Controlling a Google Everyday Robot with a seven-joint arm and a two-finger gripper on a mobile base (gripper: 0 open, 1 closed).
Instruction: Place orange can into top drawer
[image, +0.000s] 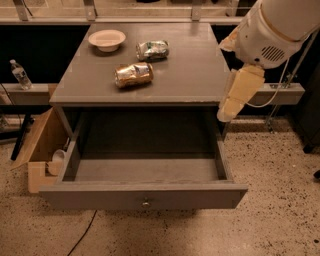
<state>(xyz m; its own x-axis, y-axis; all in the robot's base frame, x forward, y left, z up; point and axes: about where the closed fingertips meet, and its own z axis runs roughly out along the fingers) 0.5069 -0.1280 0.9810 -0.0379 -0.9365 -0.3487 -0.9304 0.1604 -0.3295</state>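
Note:
The orange can (133, 74) lies on its side, dented, on the grey table top (195, 75), left of centre near the front. The top drawer (145, 194) stands pulled wide open below the table top, and its inside looks empty; its small round knob (146, 203) is at the centre of the front panel. My arm (272, 30) comes in from the upper right. My gripper (226, 114) hangs at the table's right front corner, above the drawer's right side and well to the right of the orange can. It holds nothing that I can see.
A green-and-silver dented can (152, 49) and a pale bowl (107, 39) sit further back on the table top. An open cardboard box (40, 150) stands on the floor to the left of the drawer. A plastic bottle (19, 74) stands on a ledge at far left.

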